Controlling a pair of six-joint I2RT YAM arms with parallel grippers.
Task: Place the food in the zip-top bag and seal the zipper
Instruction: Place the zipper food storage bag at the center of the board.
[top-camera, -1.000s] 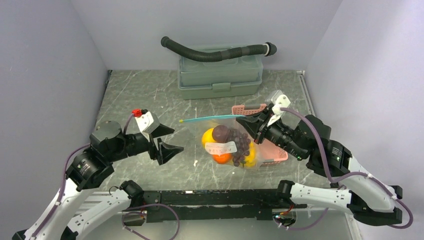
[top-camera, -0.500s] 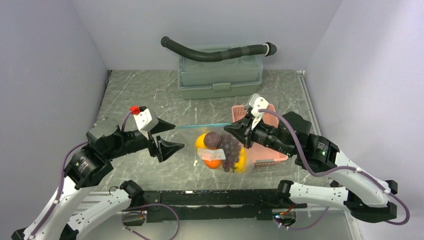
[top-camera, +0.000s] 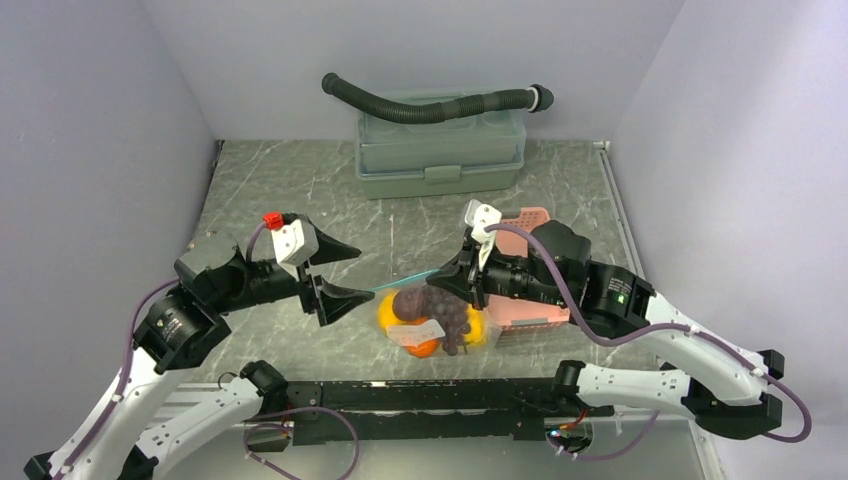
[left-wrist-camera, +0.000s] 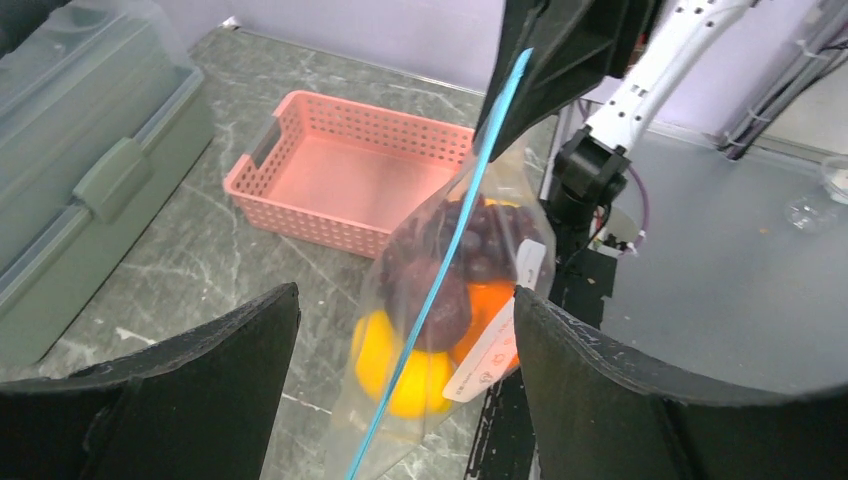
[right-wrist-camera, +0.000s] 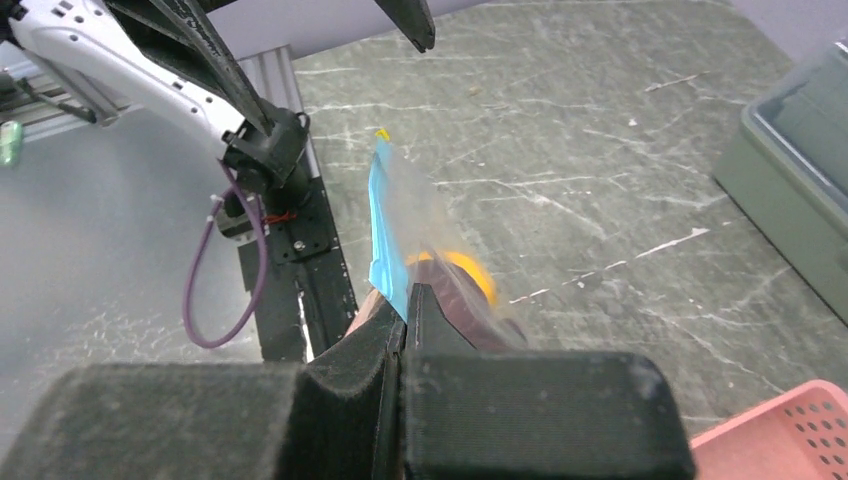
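My left gripper (top-camera: 352, 272) sits left of centre over the marbled table (top-camera: 300, 190) with its jaws spread wide and nothing between the pads. In the left wrist view the free end of the teal-blue zipper (left-wrist-camera: 470, 210) runs down into that gap, touching neither finger as far as I can see. Just right of it is the zip-top bag (top-camera: 455, 338), near the front edge of the table; I cannot tell whether its bottom rests on the surface. The food is inside it: a yellow lemon (top-camera: 385, 312) on the left, a dark grape bunch (top-camera: 432, 305) on top and an orange ball (top-camera: 425, 348) below, with a white label (top-camera: 412, 334) across the front. My right gripper (top-camera: 441, 284) is pressed together, pinching the bag at the zipper's far end. Behind that arm lies the pink basket (top-camera: 526, 216), apart from the bag.
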